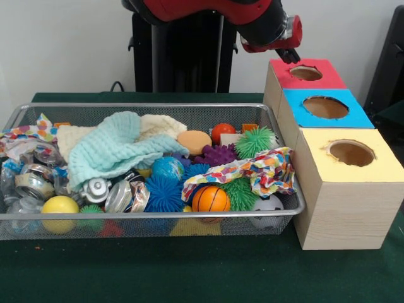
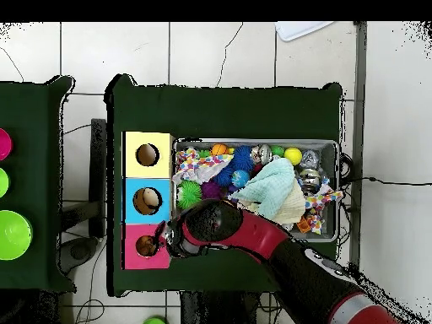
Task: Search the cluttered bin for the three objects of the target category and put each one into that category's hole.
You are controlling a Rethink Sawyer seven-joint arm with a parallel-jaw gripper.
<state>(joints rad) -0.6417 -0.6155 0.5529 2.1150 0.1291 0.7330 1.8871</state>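
Observation:
The wire mesh bin point(image 1: 145, 106) sits on the green table, full of mixed toys. It also shows in the overhead view point(image 2: 253, 143). No duck, tiger or cream plush shows plainly in it. A yellow shape point(image 1: 192, 228) lies low at the front wall, under an orange ball, and I cannot tell what it is. The red-topped hole point(image 1: 306, 73) is at the far end of the wooden box. My gripper point(image 1: 290, 55) hangs just above that hole's near-left edge. From overhead, the gripper point(image 2: 166, 239) is right beside the red hole point(image 2: 146, 245). Nothing shows in it.
The blue-topped hole point(image 1: 326, 107) and yellow-topped hole point(image 1: 351, 153) follow on the same box. A light blue cloth point(image 1: 113, 148), a patterned cloth point(image 1: 252, 170), spiky balls point(image 1: 165, 193) and crushed cans point(image 1: 35, 182) cover the bin. Green and pink bowls point(image 2: 13, 234) stand on a side table.

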